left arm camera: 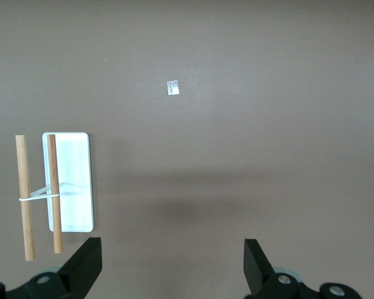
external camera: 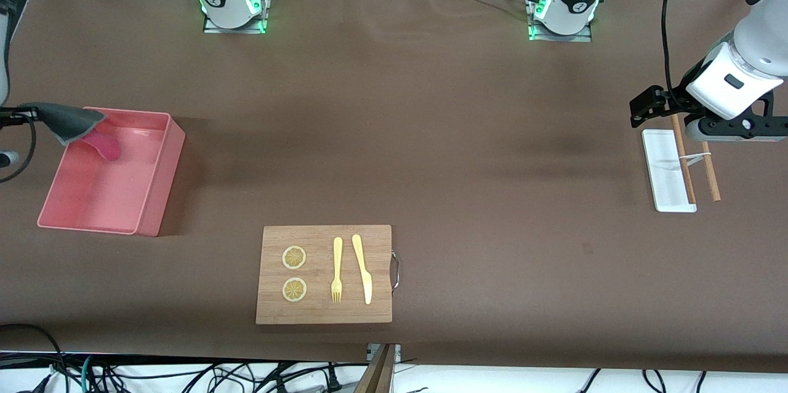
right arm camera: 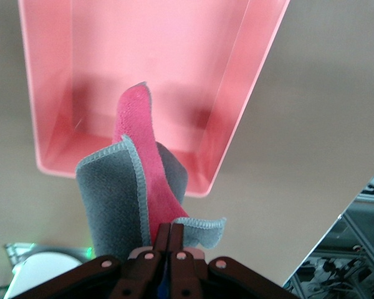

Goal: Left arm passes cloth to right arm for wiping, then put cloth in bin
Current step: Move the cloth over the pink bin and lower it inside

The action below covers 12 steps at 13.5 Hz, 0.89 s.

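Note:
The cloth, dark grey with a pink reverse face, hangs from my right gripper over the pink bin's corner farthest from the front camera, its pink tip drooping inside. In the right wrist view the right gripper is shut on the cloth, with the bin below it. My left gripper is open and empty, up over the white tray's end at the left arm's end of the table. In the left wrist view the left gripper has its fingers wide apart over bare table.
A wooden board with two lemon slices, a yellow fork and a yellow knife lies near the front camera. A white tray with two banded wooden sticks lies under the left arm; it also shows in the left wrist view.

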Each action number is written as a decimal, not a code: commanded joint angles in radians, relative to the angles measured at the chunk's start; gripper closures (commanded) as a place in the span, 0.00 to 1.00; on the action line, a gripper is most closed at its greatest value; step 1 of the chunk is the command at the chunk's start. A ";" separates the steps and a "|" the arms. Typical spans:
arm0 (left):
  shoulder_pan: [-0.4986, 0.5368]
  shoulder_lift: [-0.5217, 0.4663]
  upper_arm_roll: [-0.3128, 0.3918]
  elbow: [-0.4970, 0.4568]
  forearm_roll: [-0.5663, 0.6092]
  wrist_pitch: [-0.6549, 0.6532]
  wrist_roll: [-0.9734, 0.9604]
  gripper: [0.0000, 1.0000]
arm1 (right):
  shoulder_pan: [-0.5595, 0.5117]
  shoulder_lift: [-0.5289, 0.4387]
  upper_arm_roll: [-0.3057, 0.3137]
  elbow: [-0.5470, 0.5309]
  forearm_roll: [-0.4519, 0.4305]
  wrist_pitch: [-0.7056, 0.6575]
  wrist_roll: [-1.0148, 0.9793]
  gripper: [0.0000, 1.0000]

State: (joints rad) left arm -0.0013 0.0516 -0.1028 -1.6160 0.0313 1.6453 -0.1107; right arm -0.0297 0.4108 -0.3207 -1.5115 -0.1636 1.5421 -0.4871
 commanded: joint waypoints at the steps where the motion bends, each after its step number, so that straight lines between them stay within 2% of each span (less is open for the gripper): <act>1: -0.009 -0.016 0.005 -0.008 0.024 -0.009 0.020 0.00 | -0.001 0.023 0.005 -0.007 0.016 0.059 0.001 1.00; 9: -0.009 -0.015 0.005 -0.008 0.025 -0.009 0.019 0.00 | 0.001 0.128 0.008 -0.117 0.120 0.335 0.004 1.00; 12: -0.009 -0.015 0.005 -0.008 0.025 -0.009 0.019 0.00 | 0.002 0.164 0.011 -0.165 0.130 0.449 0.002 1.00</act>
State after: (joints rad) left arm -0.0022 0.0513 -0.1034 -1.6165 0.0340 1.6451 -0.1100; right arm -0.0274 0.5683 -0.3132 -1.6443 -0.0470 1.9338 -0.4862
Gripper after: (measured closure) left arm 0.000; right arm 0.982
